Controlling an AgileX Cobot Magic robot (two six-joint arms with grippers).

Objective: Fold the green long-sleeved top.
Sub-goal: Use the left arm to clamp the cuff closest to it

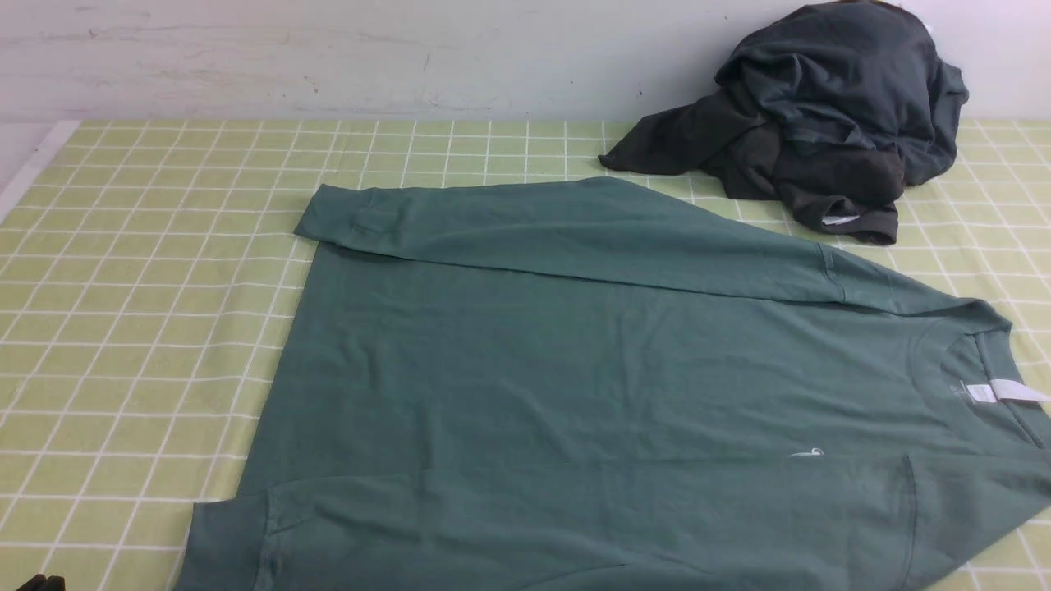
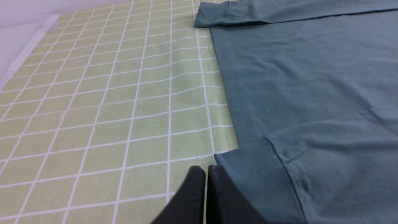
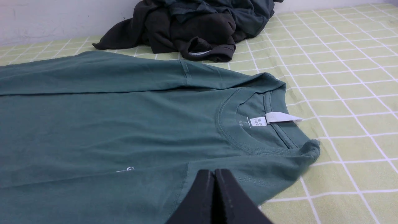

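Green long-sleeved top (image 1: 575, 353) lay with sleeves (image 1: 575, 230) folded in; left gripper (image 2: 205, 169) and right gripper (image 3: 214, 172) were closed, empty. Next fold likely required opening onto the hem (image 2: 231, 87).

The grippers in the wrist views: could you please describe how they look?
The left gripper and right gripper each show two matte black, smooth fingers tapering to rounded tips. No cables or markings are visible on them.

Just a pile of dark grey clothes (image 1: 821, 123) bunched up against the white wall (image 1: 328, 57), sitting on a green checked cloth (image 1: 123, 328).
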